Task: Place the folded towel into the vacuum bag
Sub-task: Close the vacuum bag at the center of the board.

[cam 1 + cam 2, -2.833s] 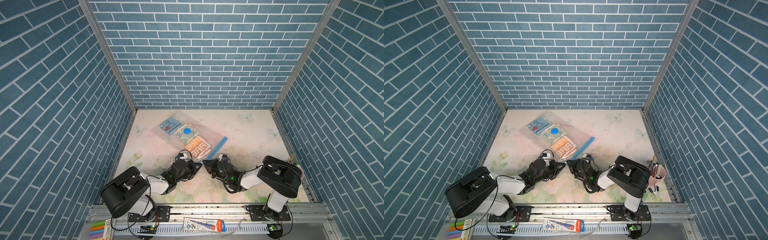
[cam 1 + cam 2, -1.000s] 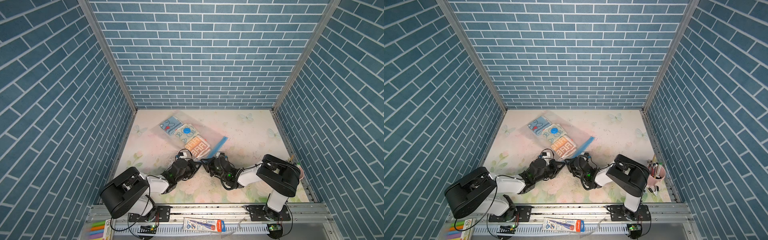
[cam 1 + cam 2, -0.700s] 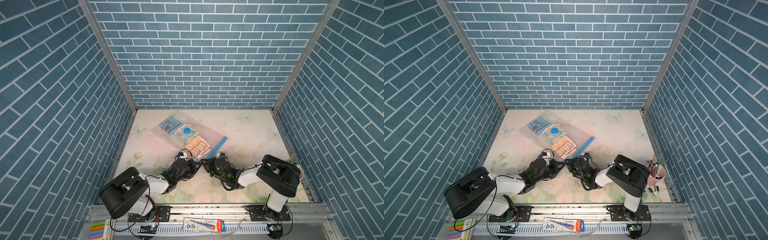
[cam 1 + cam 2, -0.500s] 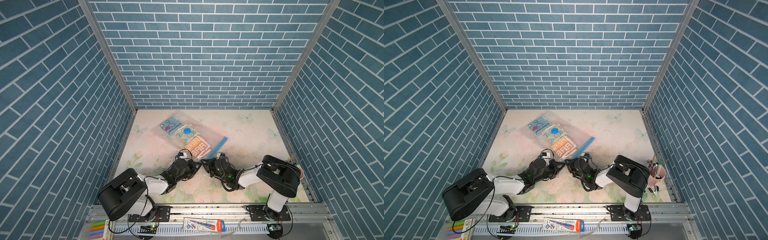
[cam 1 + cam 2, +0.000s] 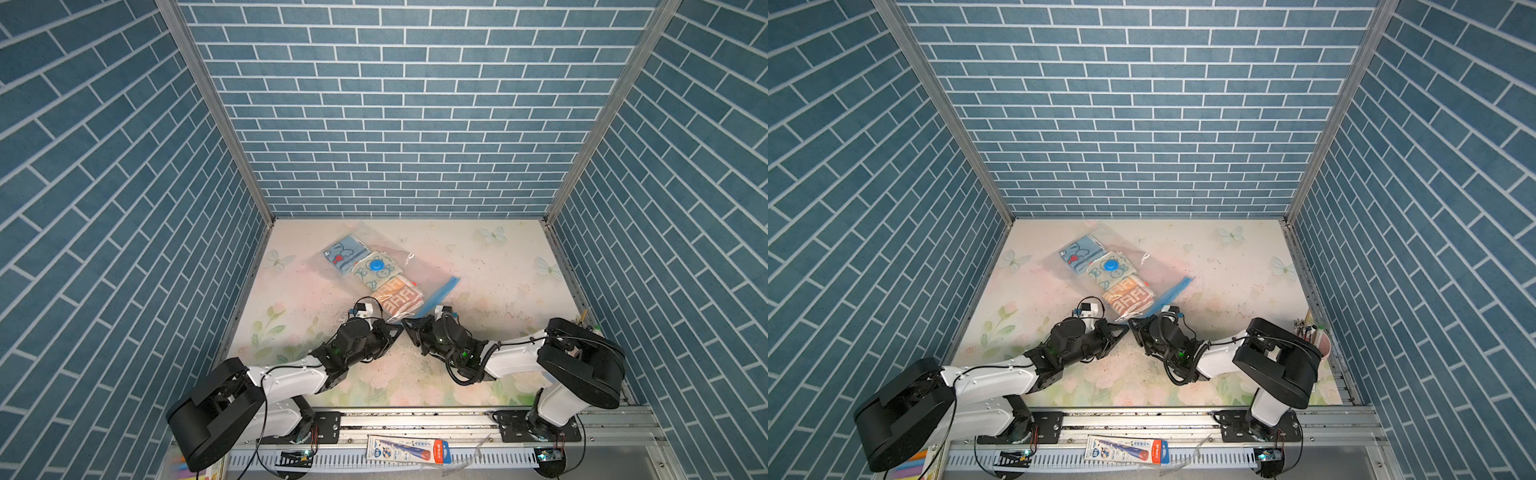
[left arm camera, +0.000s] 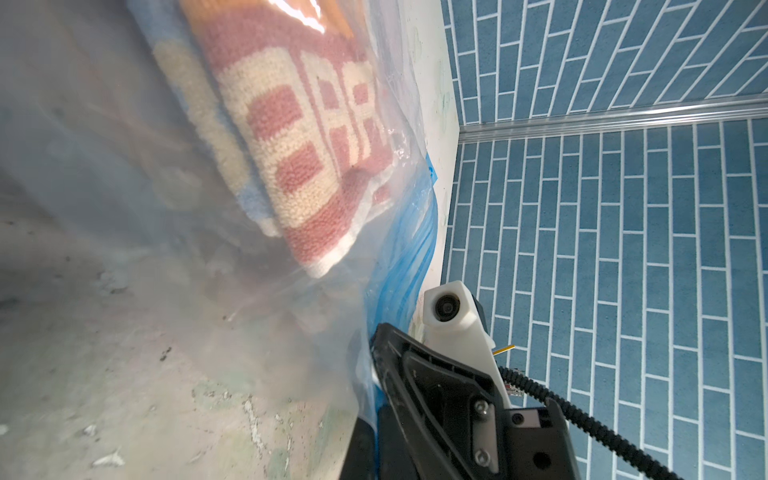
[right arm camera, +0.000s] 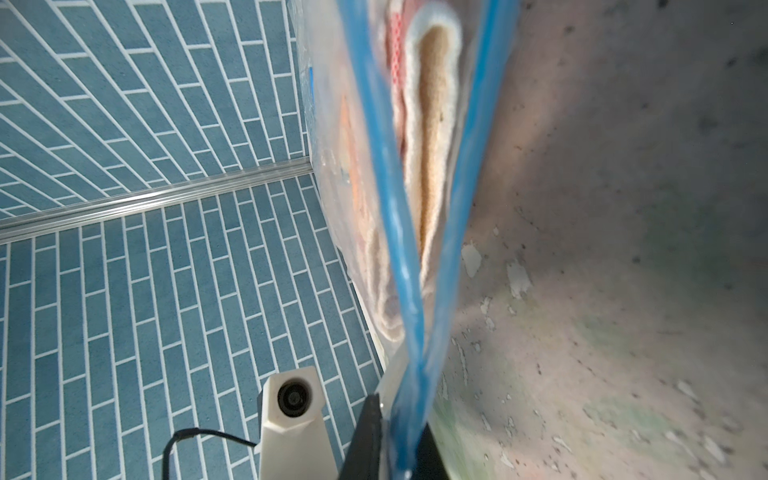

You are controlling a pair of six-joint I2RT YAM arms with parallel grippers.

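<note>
The clear vacuum bag (image 5: 419, 270) lies slantwise on the table in both top views, with its round blue valve cap (image 5: 376, 264) on top and its blue zip strip (image 5: 442, 291) toward me. Three folded towels lie in a row inside it. The orange-patterned towel (image 5: 397, 296) (image 6: 299, 137) is nearest the mouth. My left gripper (image 5: 395, 328) (image 6: 368, 451) is shut on the bag's near corner. My right gripper (image 5: 406, 326) (image 7: 399, 451) is shut on the zip strip (image 7: 386, 174) right beside it, tip to tip.
A pink cup of pens (image 5: 1316, 338) stands by the right wall. A tube in its packet (image 5: 409, 451) lies on the front rail. Brick-patterned walls close in the table (image 5: 498, 291) on three sides. The right wrist camera housing (image 6: 451, 309) shows close to the left gripper.
The right arm has risen slightly since the earliest frame. The left has risen too, both grips still shut, and the bag has shifted slightly with them.
</note>
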